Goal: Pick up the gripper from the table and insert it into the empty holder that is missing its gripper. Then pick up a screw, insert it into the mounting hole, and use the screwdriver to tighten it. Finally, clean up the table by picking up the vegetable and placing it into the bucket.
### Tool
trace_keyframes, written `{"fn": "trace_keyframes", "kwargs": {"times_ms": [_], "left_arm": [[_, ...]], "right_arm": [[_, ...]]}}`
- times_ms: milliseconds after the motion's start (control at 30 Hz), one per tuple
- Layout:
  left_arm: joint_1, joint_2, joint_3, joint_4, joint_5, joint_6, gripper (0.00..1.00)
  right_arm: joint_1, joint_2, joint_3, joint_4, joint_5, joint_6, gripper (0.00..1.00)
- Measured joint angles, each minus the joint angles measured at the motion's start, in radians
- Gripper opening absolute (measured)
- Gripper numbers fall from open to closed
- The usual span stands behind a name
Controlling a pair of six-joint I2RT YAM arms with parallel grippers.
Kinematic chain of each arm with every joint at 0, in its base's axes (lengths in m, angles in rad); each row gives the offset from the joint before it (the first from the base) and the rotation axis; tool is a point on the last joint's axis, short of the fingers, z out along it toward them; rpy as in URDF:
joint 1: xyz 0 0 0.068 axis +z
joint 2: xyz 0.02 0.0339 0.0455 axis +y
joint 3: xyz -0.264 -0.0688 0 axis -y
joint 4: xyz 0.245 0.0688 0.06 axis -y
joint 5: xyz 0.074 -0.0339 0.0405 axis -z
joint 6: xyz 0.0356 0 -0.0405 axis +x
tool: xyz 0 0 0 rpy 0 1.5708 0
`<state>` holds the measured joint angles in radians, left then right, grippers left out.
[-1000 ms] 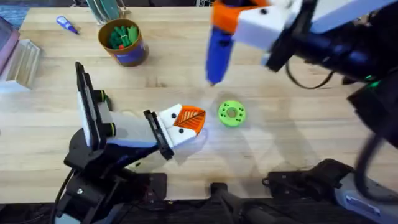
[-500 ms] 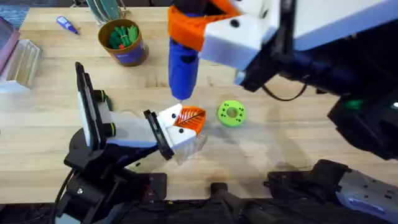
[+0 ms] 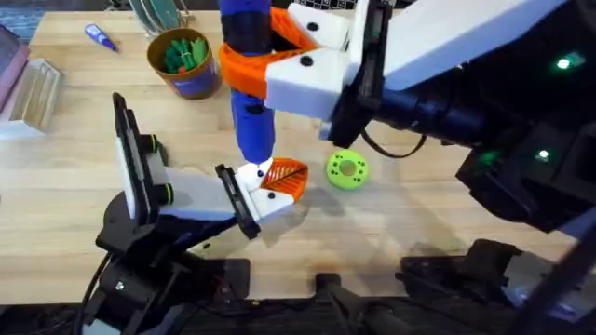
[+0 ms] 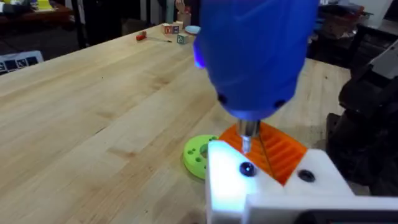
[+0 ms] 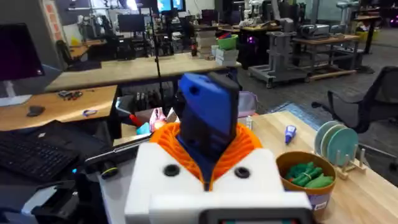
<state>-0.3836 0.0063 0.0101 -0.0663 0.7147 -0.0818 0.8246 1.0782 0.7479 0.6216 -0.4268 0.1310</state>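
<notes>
Over holder [image 3: 265, 200], blue screwdriver [image 3: 250, 112], seemingly upright.

Screwdriver [image 3: 250, 102] — thick blue cylinder, held upright, narrow metal tip [image 4: 246, 138] down above the white holder [image 3: 258, 191] and its dark screw [image 4: 247, 168].
Gripper [image 3: 285, 177] — orange ribbed wedge, seated in the holder.
Bucket [image 3: 184, 62] — tan-gold can with blue lower band, upright at the far left of the table [image 3: 419, 214]; green vegetable pieces [image 3: 183, 52] inside.
</notes>
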Motion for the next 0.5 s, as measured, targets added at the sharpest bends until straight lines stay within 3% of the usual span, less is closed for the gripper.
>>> {"fn": "trace_keyframes", "kwargs": {"times_ms": [500], "left_arm": [[0.0,0.0,0.0,0.0,0.0,0.0,0.006]], "right_arm": [[0.0,0.022,0.0,-0.002,0.001,0.027,0.024]]}}
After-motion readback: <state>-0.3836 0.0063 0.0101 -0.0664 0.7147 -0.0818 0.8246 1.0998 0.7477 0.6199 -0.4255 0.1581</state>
